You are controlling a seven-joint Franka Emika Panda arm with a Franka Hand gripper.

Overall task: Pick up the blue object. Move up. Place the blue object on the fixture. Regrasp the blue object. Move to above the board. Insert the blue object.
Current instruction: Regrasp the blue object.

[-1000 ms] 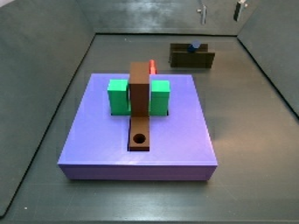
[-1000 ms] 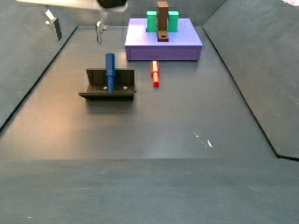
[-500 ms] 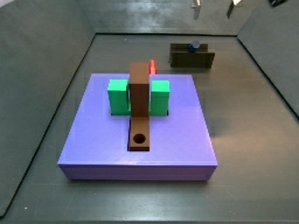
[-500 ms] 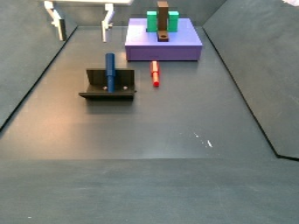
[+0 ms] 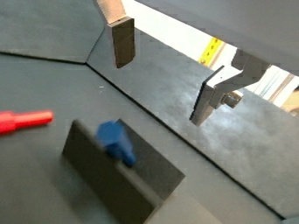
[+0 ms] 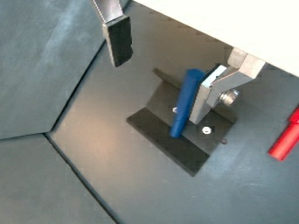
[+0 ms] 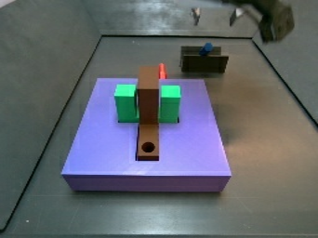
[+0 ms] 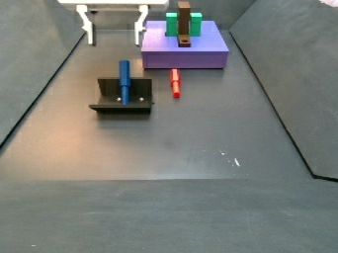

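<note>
step: regrasp, I judge | my gripper [image 8: 115, 25]: jaws apart, empty, high above floor | peg [image 8: 126, 79]: leaning in fixture [image 8: 122, 104], long axis tilted | relation: peg below me, off toward one finger [image 6: 211, 94] | board [image 8: 209, 54]: well apart

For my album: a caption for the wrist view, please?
Open gripper above the blue object leaning in the fixture, red peg nearby.

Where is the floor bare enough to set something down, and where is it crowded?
Bare: the wide near floor in front of the fixture. Crowded: the strip between the fixture holding the blue object, the red peg and the board. The open, empty claw hangs above the fixture.
</note>
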